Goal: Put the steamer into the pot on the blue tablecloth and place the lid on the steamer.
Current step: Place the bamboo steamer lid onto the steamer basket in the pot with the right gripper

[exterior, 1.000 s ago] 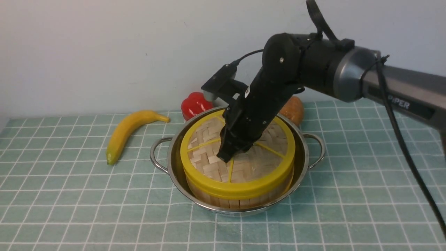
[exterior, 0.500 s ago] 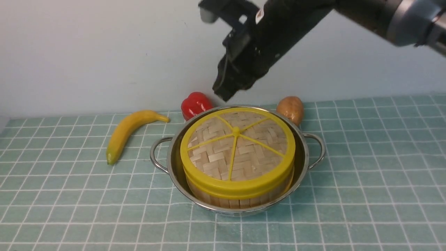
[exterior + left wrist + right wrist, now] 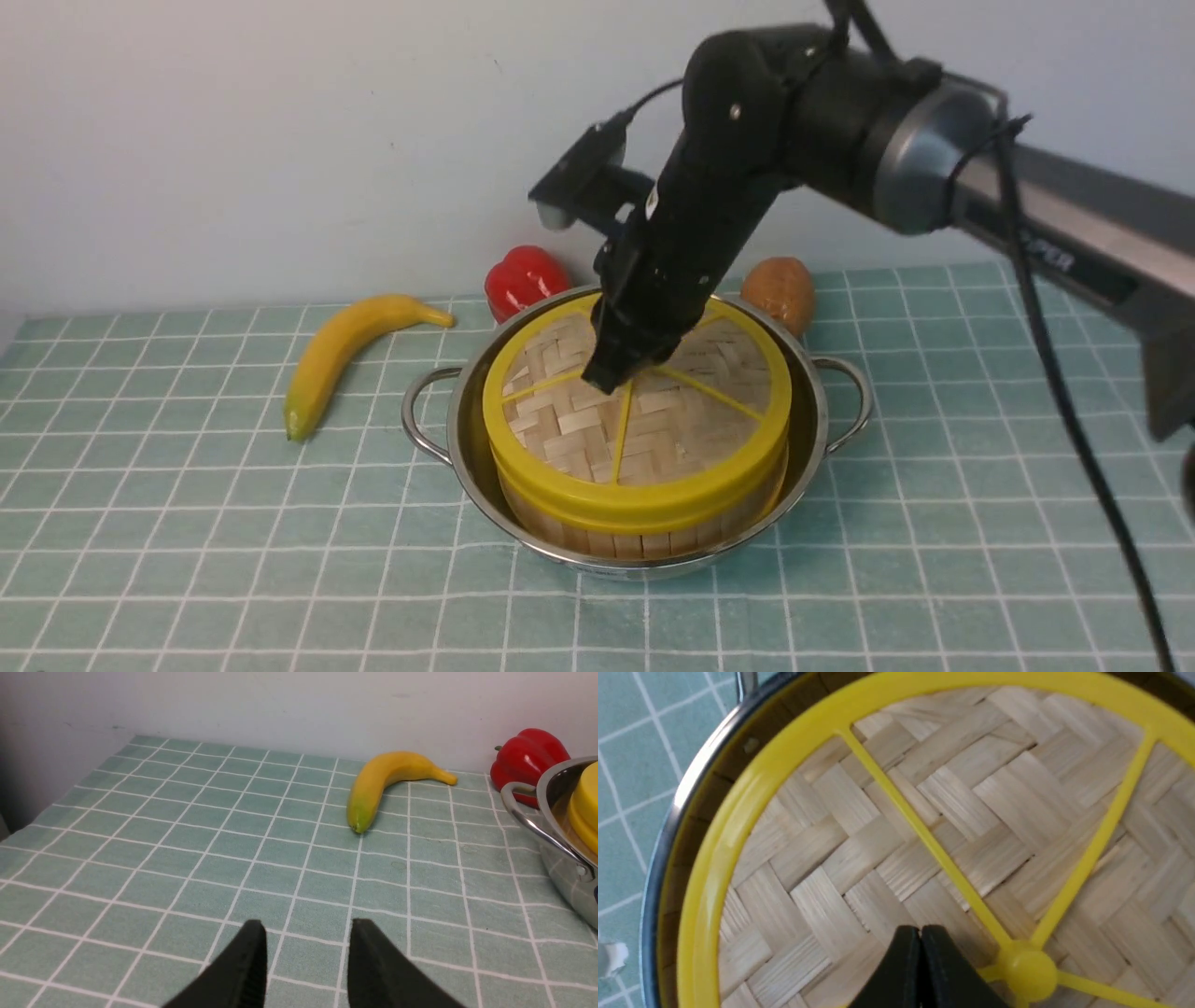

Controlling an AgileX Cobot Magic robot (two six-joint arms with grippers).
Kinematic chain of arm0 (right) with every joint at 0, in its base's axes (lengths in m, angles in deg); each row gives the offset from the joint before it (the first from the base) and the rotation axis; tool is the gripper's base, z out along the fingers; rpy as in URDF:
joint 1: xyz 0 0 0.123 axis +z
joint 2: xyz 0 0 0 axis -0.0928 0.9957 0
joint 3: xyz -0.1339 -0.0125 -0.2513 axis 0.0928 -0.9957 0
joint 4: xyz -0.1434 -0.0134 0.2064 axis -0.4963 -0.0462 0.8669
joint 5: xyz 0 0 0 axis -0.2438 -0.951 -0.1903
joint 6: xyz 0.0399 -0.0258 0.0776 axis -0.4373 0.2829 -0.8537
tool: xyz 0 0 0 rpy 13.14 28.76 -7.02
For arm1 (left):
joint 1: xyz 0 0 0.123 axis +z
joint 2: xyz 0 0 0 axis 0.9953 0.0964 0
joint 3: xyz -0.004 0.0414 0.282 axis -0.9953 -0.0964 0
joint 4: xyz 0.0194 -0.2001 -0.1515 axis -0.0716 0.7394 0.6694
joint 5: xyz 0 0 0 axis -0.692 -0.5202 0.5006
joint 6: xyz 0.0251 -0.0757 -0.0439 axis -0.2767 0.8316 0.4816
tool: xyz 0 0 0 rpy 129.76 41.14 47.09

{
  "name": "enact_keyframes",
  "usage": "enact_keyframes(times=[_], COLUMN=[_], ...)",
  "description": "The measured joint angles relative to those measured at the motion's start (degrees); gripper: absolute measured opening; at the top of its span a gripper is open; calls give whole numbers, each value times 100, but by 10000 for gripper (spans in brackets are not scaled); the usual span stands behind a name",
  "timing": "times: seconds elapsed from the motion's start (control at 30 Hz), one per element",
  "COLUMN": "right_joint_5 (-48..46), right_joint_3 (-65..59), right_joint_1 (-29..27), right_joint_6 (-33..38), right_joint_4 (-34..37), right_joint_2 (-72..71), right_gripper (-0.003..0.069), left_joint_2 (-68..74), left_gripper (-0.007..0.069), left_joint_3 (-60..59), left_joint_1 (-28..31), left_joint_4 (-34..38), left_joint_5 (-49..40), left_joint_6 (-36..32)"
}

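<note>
My right tool point(image 3: 605, 377) (fingers pressed together, gripping nothing) hangs just beside the lid point(image 3: 653, 420) knob; the lid sits on the steamer point(image 3: 644, 541) inside the pot point(image 3: 803, 373). Left tool point(image 3: 306, 947) spread, empty.

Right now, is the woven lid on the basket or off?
On. The lid sits flat atop the steamer, inside the pot.

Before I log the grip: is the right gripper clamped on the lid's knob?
No: the right gripper is shut beside the knob, gripping nothing.
</note>
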Motion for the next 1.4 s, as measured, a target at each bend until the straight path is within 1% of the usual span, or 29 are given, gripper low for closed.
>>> enact_keyframes(times=[0.93, 1.2, 1.33, 1.4], right_joint_5=[60, 9, 9, 9], right_joint_3=[103, 55, 55, 61], right_joint_1=[0, 0, 0, 0], right_joint_6=[-196, -177, -202, -219], right_joint_4=[116, 137, 374, 523], right_joint_2=[228, -154, -610, -817], right_gripper=[21, 23, 51, 99], left_joint_2=[0, 0, 0, 0], left_gripper=[243, 243, 243, 243], left_joint_3=[0, 0, 0, 0], left_joint_1=[0, 0, 0, 0], left_joint_4=[0, 0, 0, 0], left_joint_5=[0, 0, 0, 0], left_joint_6=[0, 0, 0, 0])
